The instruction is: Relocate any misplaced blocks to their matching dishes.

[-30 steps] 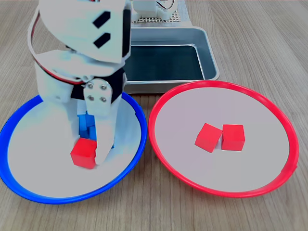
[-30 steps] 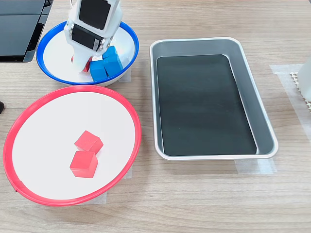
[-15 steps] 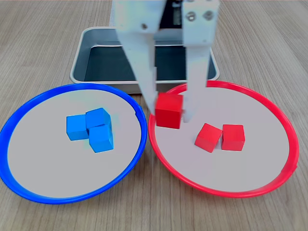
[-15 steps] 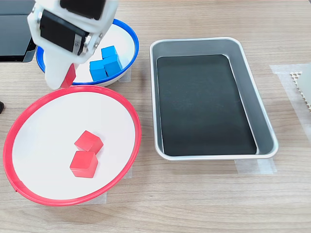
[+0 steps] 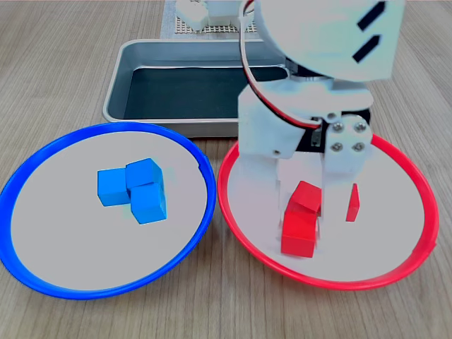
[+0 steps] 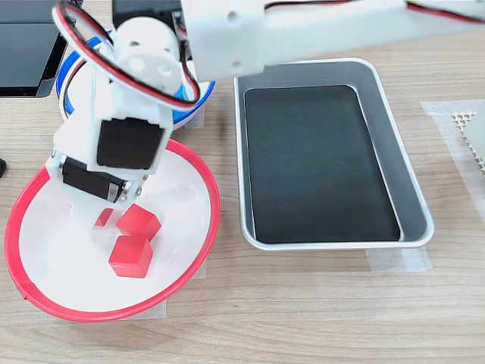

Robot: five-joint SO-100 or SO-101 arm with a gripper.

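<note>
Three small matte blue cubes (image 5: pixel 134 189) clustered touching, left of centre on the blue-rimmed round plate (image 5: pixel 42 272) in the first exterior view. Red-rimmed round plate (image 5: pixel 402 261) carries three small matte red cubes: one (image 5: pixel 298 233) near its front, one (image 5: pixel 306 197) touching just behind it, tilted, and one (image 5: pixel 352 203) mostly hidden to the right.

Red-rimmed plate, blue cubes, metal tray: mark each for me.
red-rimmed plate (image 5: pixel 413 176), first exterior view, right rim.
blue cubes (image 5: pixel 134 189), first exterior view, middle of cluster.
metal tray (image 6: pixel 322 159), second exterior view, dark floor.
</note>
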